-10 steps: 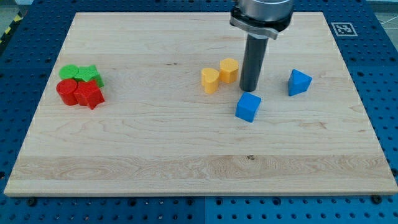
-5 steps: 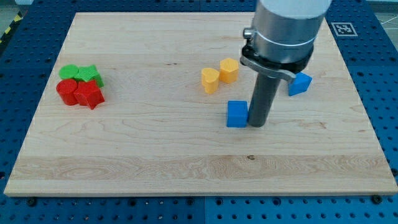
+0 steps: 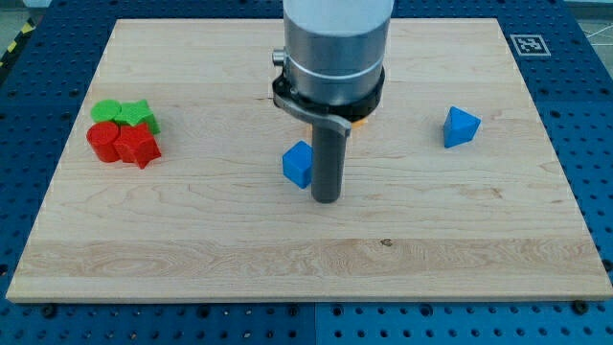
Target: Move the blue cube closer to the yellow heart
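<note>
The blue cube (image 3: 299, 165) sits a little left of the middle of the wooden board (image 3: 192, 240), turned so one corner faces the view's bottom. My tip (image 3: 327, 199) stands just to its right, right up against the cube's right side or very nearly so; the exact contact is too close to tell. The tip's end rests slightly lower in the view than the cube.

The rod rises straight up from the tip, upright and not leaning, into the wide grey cylinder of the arm (image 3: 335, 48), which fills the top centre of the view and runs out past the top edge. A dark collar with a small bracket rings the bottom of that cylinder. There is no hand or gripper on this arm, so nothing is spread, pressed or pinching; the rod simply stands beside the cube.

The yellow heart cannot be made out: the arm's body covers the spot above the cube. Only a small sliver of orange-yellow block (image 3: 358, 120) peeks out at the cylinder's lower right edge, and its shape cannot be told.

Further to the view's right, well apart from the cube, lies a second blue block (image 3: 461, 126) with a pointed, wedge-like shape. At the far left of the board is a tight cluster: two green blocks (image 3: 123, 112) at the back and two red blocks (image 3: 123, 145) touching them in front. The board lies on a blue perforated table (image 3: 584, 96), with a black-and-white marker tag (image 3: 530, 44) at its top right corner.
</note>
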Action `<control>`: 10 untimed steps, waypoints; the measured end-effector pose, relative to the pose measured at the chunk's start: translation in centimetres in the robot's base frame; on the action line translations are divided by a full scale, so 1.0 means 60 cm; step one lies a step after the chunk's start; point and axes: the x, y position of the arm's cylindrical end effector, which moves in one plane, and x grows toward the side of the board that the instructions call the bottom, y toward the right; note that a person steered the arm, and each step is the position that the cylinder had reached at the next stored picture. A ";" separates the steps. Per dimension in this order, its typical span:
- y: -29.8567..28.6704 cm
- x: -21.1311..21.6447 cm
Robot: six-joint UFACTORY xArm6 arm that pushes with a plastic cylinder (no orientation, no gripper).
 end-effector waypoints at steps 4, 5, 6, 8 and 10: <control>-0.107 -0.035; -0.087 -0.044; -0.064 -0.044; -0.038 -0.044; -0.024 -0.057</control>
